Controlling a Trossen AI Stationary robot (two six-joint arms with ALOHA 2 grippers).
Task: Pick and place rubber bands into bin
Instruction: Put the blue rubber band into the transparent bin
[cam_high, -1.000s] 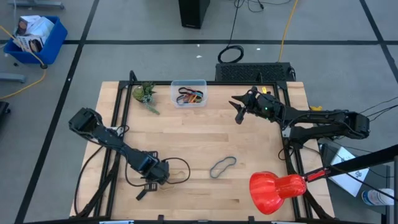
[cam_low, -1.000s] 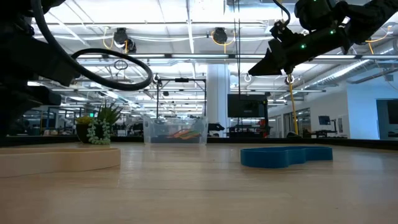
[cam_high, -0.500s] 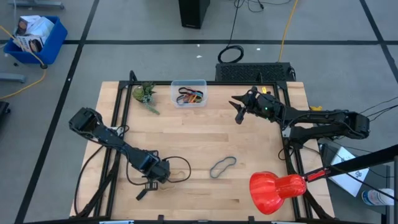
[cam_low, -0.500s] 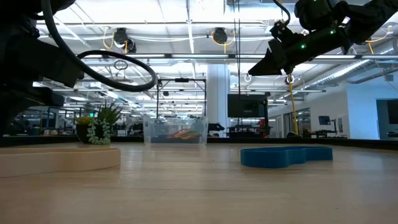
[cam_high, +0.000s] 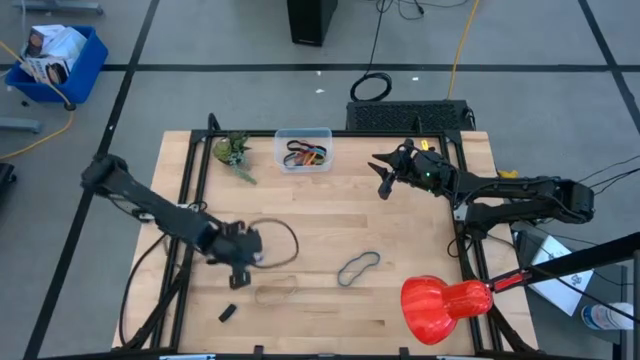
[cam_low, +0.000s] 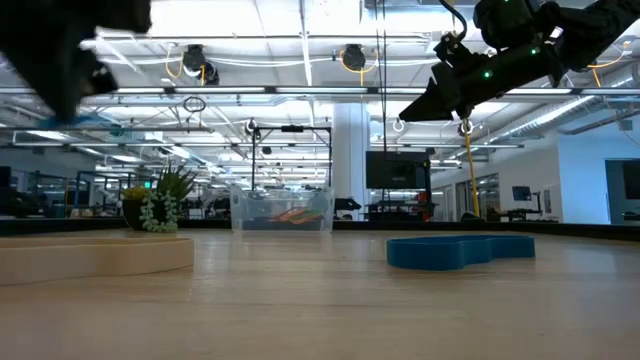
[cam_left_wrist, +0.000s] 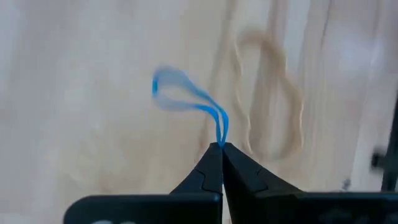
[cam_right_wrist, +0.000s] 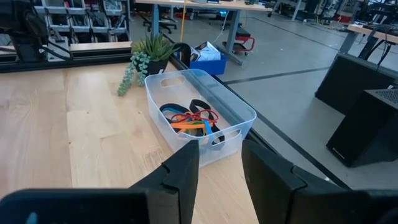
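We note the left gripper (cam_left_wrist: 221, 147) above the front-left part of the light wooden counter (cam_high: 400, 230), its jaws pinched together on a thin blue rubber band (cam_left_wrist: 186, 99) that hangs clear of the wood. Below it lies a thin tan rubber band loop (cam_left_wrist: 270, 93), flat on the counter; the high view shows that loop (cam_high: 275, 293) just beside the gripper. A blue rubber band, folded into a wavy loop (cam_high: 358, 267), lies near the counter's front centre. The small clear plastic rectangular bin (cam_high: 304, 150) stands at the far edge, well apart from the left gripper, holding black, red and orange rubber bands (cam_right_wrist: 189, 118). The right gripper (cam_right_wrist: 217, 165) hovers beside the bin, jaws parted and holding nothing. A small potted green plant (cam_high: 231, 150) stands just beside the bin.
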